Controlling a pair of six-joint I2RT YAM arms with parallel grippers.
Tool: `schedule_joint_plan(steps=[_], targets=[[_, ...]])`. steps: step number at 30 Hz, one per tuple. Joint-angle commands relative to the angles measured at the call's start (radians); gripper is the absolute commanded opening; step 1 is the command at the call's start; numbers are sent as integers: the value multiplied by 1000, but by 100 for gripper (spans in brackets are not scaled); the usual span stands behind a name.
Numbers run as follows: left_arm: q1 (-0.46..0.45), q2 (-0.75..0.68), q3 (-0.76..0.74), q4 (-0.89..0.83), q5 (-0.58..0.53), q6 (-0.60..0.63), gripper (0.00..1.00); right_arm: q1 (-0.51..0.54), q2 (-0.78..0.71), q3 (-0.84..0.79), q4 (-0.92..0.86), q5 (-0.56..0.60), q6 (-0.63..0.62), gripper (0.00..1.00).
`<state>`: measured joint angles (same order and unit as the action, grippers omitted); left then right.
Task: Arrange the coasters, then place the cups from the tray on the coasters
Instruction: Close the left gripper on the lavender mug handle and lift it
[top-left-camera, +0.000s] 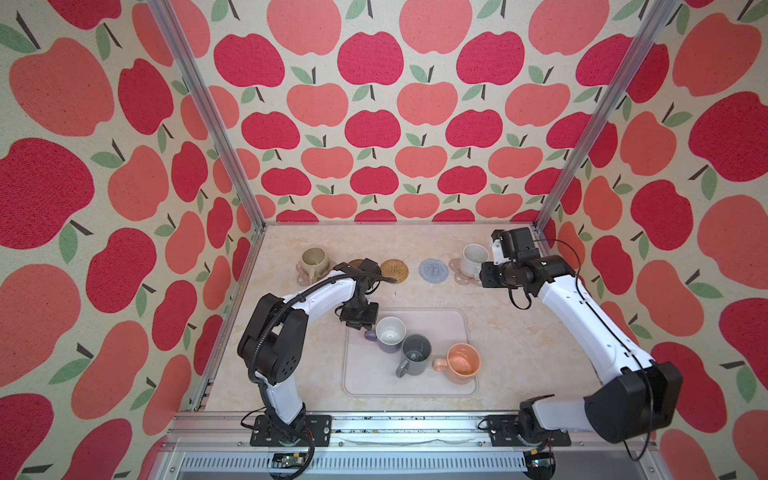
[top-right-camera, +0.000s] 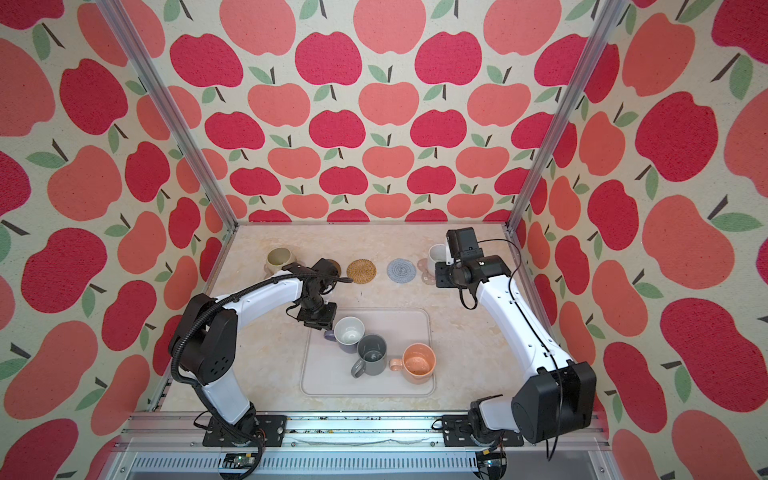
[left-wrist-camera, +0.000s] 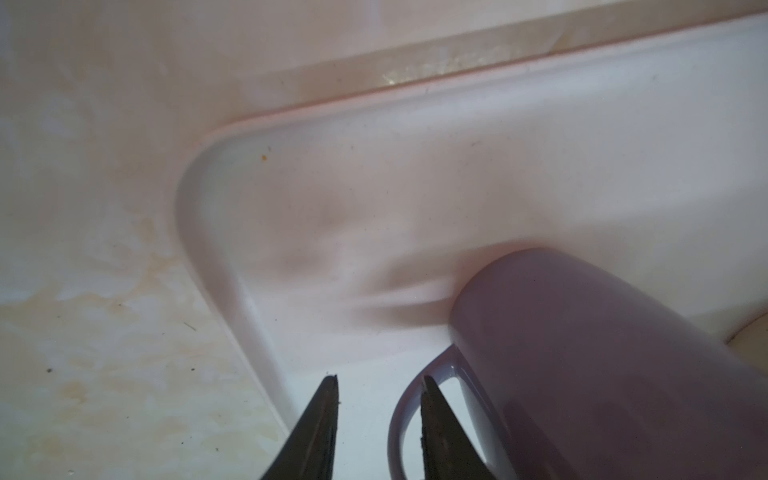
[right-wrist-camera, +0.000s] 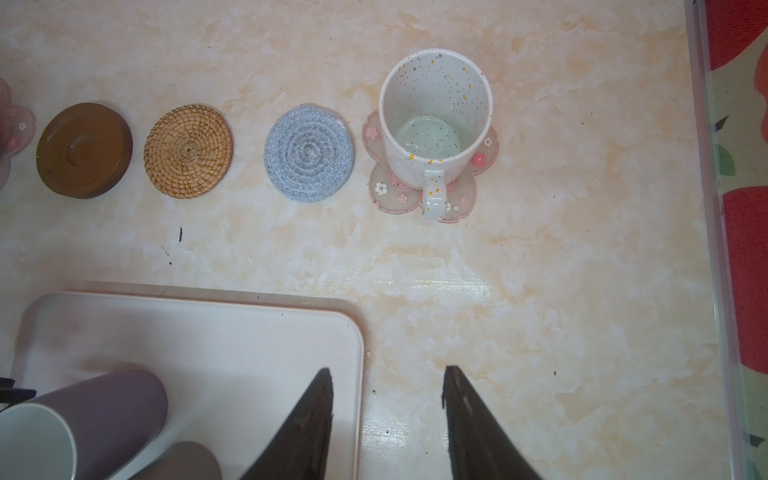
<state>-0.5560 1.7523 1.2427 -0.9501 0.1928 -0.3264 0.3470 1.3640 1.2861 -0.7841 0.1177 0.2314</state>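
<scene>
While the left gripper stood parted at the handle of the lavender mug, not clamped, the mug sat at its 3 o'clock in both top views, in the 10 o'clock corner of the tray. The right gripper hung parted and empty.

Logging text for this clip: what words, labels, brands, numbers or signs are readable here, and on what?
None readable in any view.
On the white speckled mug: coloured dots only.
On the pink flower coaster beneath it: flower prints only.
On the circuit board at the front rail: any markings too small to read.
</scene>
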Motion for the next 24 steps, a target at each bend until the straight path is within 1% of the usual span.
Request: schedule_joint_plan(steps=[1, 7, 9, 15, 19, 24], targets=[[-18, -56, -35, -51, 31, 23, 36, 7, 3, -4, 3, -11, 18, 46], [-40, -123, -98, -45, 130, 29, 36, 16, 1, -1, 6, -14, 23, 46], [-40, -160, -117, -42, 146, 33, 36, 18, 0, 0, 6, -13, 25, 46], [-52, -282, -142, -88, 82, 91, 36, 23, -1, 9, 5, -12, 24, 47], [-80, -362, -161, -51, 102, 119, 36, 27, 0, 14, 6, -13, 29, 47], [-115, -352, -160, -58, 60, 109, 38, 32, -4, 15, 5, -11, 32, 47]])
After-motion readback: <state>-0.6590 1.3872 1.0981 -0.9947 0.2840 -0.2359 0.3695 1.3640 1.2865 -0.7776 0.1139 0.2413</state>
